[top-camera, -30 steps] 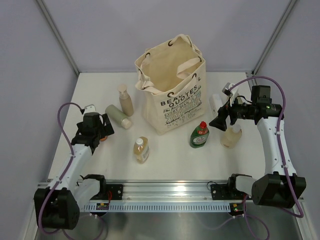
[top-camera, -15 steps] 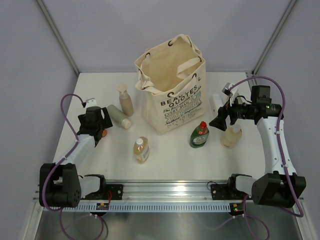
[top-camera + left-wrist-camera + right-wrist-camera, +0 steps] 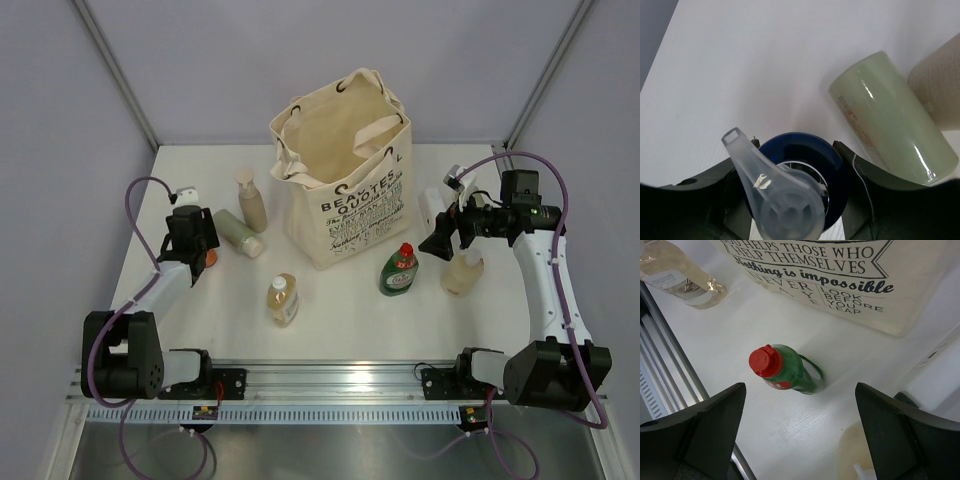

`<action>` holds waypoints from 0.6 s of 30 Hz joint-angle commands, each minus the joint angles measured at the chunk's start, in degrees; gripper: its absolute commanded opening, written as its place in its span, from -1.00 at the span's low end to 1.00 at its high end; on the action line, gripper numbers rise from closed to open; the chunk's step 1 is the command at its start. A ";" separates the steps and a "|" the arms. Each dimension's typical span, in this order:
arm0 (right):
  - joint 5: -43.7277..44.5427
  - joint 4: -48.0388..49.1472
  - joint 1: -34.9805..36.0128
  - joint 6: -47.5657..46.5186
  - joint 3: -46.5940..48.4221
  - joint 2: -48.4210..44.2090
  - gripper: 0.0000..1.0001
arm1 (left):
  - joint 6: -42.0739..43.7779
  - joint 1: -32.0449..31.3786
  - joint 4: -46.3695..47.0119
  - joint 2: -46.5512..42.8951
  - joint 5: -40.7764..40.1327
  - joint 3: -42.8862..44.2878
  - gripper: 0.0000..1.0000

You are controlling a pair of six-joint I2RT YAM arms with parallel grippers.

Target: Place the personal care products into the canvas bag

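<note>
left jaws: pinching small bottle (image 3: 795, 190), axis vertical | right jaws: spread wide | sage-green tube (image 3: 892, 117): lying on side

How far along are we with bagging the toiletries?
Nothing visibly bagged: the canvas bag shows no product inside from above. In hand: left gripper closed on a small bottle; right gripper open, empty. Left on the table: pump bottle, sage-green tube, amber bottle, green bottle, white tube, cream bottle.

Bright, even overhead light, soft shadows; glare streaks the sage-green tube (image 3: 892, 117), clear-capped bottle (image 3: 785, 205) blurred.
</note>
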 commanded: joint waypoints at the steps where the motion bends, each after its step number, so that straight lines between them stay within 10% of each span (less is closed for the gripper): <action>1: 0.40 -0.26 0.17 -0.34 2.27 0.10 0.99 | 3.63 0.57 5.93 0.68 2.48 1.99 -0.14; 7: 0.40 -0.61 0.17 -0.43 2.35 -0.25 0.99 | 4.78 0.84 4.97 -0.46 7.49 2.60 -0.98; 18: -0.57 -1.49 0.17 0.19 2.44 -0.87 0.99 | -9.53 0.84 -14.17 -16.62 17.77 9.10 -1.00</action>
